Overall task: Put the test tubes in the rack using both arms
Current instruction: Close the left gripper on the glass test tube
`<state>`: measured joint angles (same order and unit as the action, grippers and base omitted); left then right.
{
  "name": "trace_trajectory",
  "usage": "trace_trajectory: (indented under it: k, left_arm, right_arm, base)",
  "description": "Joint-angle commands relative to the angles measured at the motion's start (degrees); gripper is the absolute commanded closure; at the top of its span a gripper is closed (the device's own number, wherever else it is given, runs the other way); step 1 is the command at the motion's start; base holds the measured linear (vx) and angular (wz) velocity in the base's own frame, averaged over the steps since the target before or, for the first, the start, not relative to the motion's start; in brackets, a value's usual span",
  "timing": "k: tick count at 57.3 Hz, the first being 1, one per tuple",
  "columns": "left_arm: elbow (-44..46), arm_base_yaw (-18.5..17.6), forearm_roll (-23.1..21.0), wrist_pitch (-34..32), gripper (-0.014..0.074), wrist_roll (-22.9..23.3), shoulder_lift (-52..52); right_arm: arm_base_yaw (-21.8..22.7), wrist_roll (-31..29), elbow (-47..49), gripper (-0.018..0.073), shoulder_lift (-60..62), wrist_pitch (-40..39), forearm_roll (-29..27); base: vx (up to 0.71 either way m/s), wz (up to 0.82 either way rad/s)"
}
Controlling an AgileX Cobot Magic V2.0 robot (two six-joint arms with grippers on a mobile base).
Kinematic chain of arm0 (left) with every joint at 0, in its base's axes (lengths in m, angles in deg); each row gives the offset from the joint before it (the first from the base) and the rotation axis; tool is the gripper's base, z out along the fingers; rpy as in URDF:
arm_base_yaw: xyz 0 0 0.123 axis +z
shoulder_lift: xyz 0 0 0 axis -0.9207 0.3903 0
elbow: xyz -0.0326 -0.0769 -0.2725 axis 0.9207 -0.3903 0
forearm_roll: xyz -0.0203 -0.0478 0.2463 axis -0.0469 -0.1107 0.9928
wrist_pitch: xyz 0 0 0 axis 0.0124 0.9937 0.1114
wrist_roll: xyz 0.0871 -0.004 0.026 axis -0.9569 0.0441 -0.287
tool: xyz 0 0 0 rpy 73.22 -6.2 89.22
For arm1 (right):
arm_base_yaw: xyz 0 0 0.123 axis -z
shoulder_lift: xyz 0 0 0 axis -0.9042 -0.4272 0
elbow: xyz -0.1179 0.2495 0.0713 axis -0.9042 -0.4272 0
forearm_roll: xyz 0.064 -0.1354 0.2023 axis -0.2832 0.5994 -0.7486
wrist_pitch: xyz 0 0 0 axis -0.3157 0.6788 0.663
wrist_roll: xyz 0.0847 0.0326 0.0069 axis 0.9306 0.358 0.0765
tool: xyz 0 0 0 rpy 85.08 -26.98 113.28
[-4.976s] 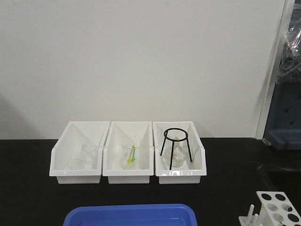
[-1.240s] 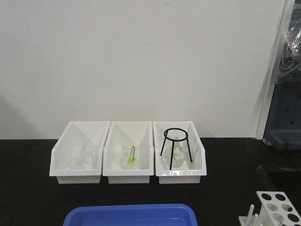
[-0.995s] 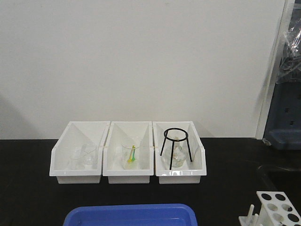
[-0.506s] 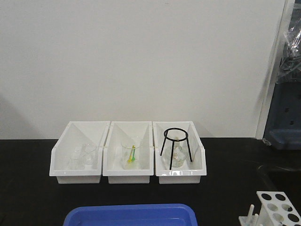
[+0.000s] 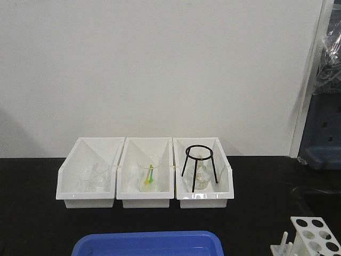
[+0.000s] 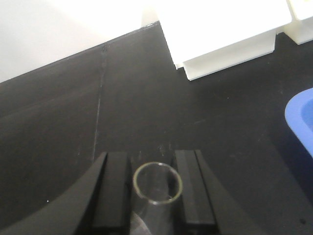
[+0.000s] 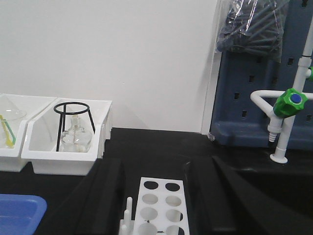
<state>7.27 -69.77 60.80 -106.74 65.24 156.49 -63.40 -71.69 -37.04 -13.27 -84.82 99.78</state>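
The left end effector (image 6: 152, 166) pinches a clear test tube (image 6: 157, 182) between its two black fingers, the tube's open mouth facing the wrist camera above the black worktop (image 6: 146, 98). The right end effector (image 7: 155, 165) is spread wide, its fingers either side of the white rack (image 7: 159, 200), which stands on the worktop right of the blue tray (image 7: 17, 210)

Left: open black table (image 6: 137, 98) lies ahead of my left gripper (image 6: 152, 169), which is clamped on a test tube (image 6: 157, 188). A white bin (image 6: 230, 49) blocks far right and the blue tray (image 6: 302, 122) near right.
Right: the rack (image 7: 159, 205) sits between the spread fingers of my right gripper (image 7: 155, 196), with the tap (image 7: 287, 104) off to the right.
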Motion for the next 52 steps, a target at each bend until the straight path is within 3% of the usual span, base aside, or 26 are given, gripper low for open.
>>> trace_trajectory:
  k: [1, 5, 10, 20, 33, 43, 52]
  left_arm:
    - [1.42, -0.40, -0.60, -2.59, 0.0364, 0.73, -1.22]
    - [1.42, -0.40, -0.60, -2.59, 0.0429, 2.31, -1.33]
    - [1.42, -0.40, -0.60, -2.43, 0.0508, 7.50, -1.33]
    - [1.42, -0.40, -0.60, -2.26, 0.0601, 14.28, -1.92]
    - [1.42, -0.34, -0.60, -1.14, 0.0602, 16.11, -6.20]
    - [1.42, -0.34, -1.05, -1.07, 0.0602, 16.11, -9.53]
    - [1.42, -0.34, -4.55, -1.20, 0.0602, 15.93, -11.44]
  right_arm:
    - [-0.05, -0.24, 1.94, 0.0169, -0.72, -4.80, 0.36]
    - [-0.05, -0.24, 1.94, 0.0172, -0.72, -5.41, 0.36]
    - [-0.05, -0.24, 1.94, 0.0174, -0.72, -7.20, 0.36]
    - [-0.05, 0.00, 1.94, 0.0174, -0.72, -9.52, 0.36]
    - [-0.05, 3.26, 1.94, 0.0174, -3.90, -1.19, -5.85]
    - [-0.05, 3.31, 1.94, 0.0174, -7.11, -1.01, -6.11]
    - [-0.05, 3.31, 1.94, 0.0174, -9.13, -1.76, -6.11]
  base:
    - [0.00, 0.00]
    - [0.00, 0.00]
    - [0.00, 0.00]
    - [0.00, 0.00]
    - [0.00, 0.00]
    - [0.00, 0.00]
    - [0.00, 0.00]
